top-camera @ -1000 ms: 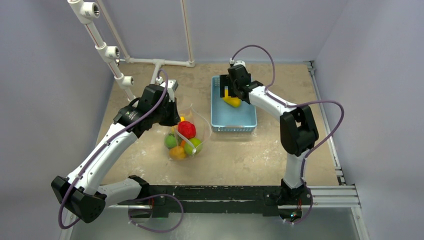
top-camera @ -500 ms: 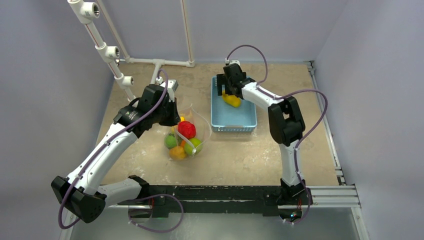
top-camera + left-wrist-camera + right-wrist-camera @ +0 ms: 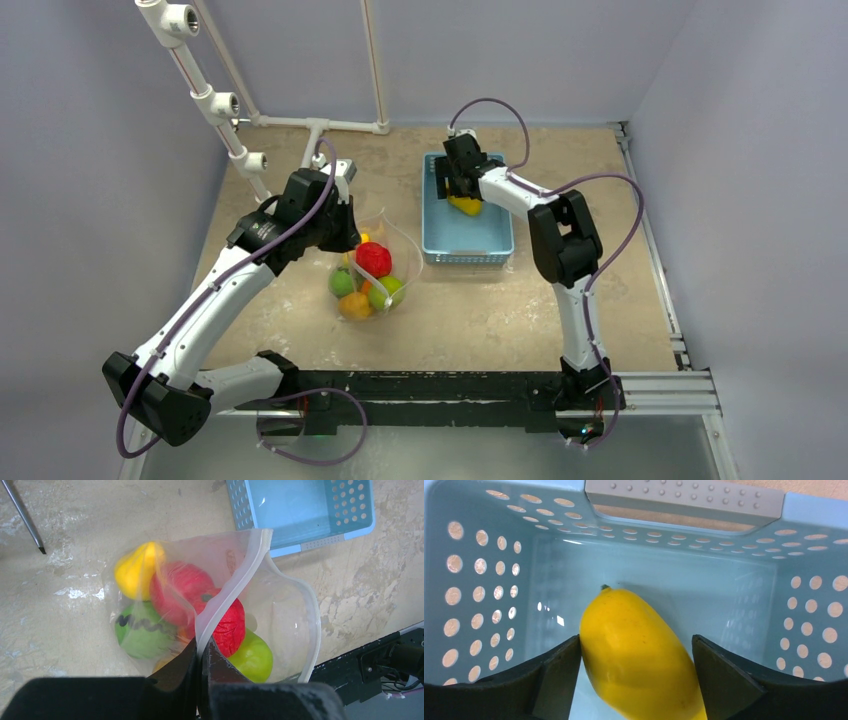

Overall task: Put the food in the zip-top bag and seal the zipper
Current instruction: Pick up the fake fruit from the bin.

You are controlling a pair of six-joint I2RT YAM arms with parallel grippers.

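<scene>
Mottled tan table fills the floor of a booth with pale lilac walls. On it lies the clear bag, mouth gaping, with most of the fruits heaped inside: a red one on top, a dark-striped green one, a pale green one and a yellow one beside it. The whitish zipper strip curves up from the mouth, and the left gripper has its jaws pinched together on that strip, holding the edge raised.

Just to the right of the bag sits a light-blue basket with holed walls. One long yellow fruit lies on its floor. The right gripper reaches down into the basket, jaws wide, one finger touching the fruit's side and the other just beside it.

White pipes stand at the far left corner.
</scene>
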